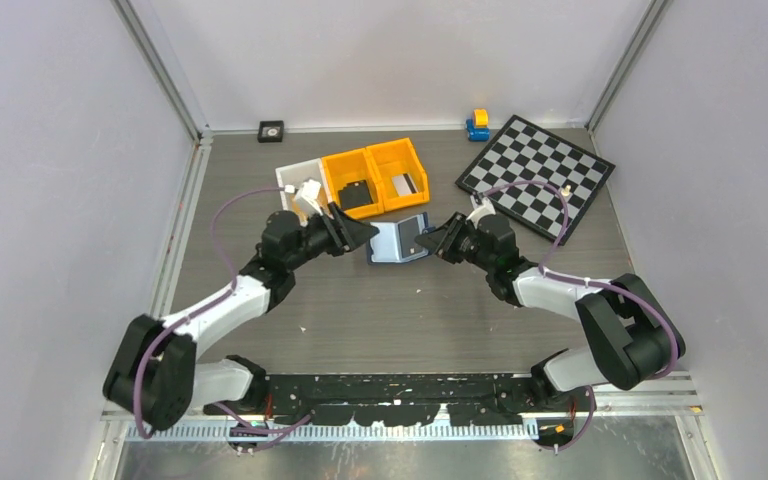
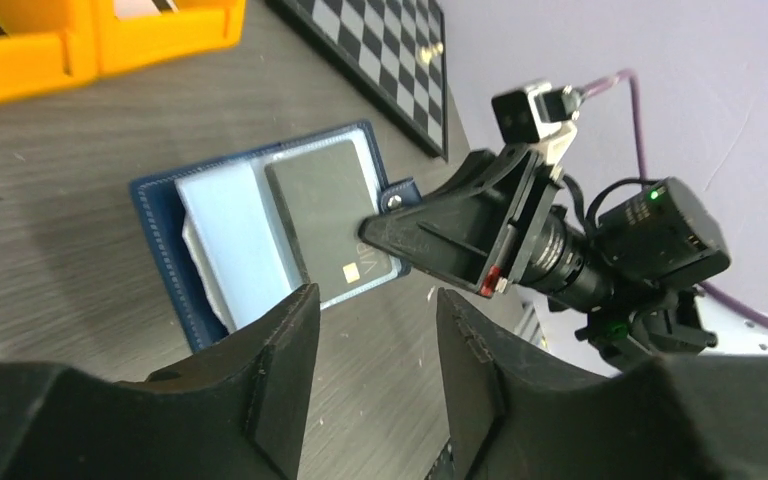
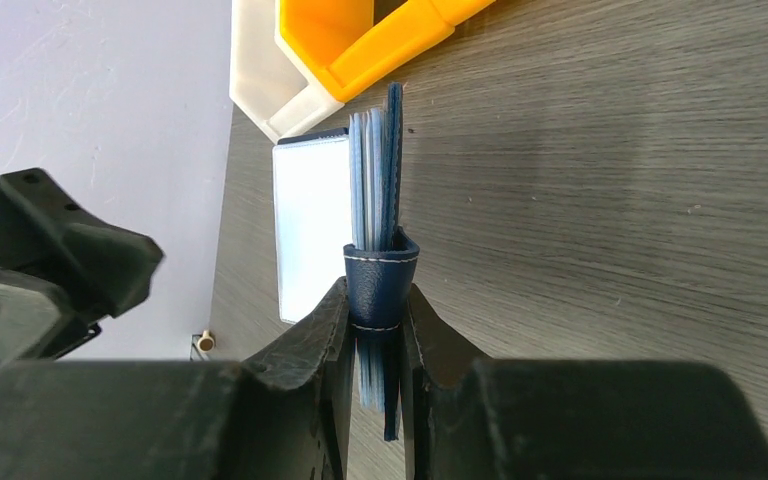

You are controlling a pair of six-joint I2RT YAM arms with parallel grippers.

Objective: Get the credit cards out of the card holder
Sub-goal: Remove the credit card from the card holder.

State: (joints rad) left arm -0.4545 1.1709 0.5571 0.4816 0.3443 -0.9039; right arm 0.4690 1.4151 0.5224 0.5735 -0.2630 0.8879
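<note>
The navy card holder is held open above the table between the two grippers, light blue-grey inside. A dark grey credit card with a gold chip lies on its right half, partly in a pocket. No tan/gold card shows. My right gripper is shut on the holder's right edge at the snap tab, seen edge-on; it also shows in the top view and the left wrist view. My left gripper is open and empty, just off the holder's near edge.
Two orange bins and a white bin stand right behind the holder. A chessboard lies at the back right, with a small blue and yellow toy beyond it. A small black block sits by the back wall.
</note>
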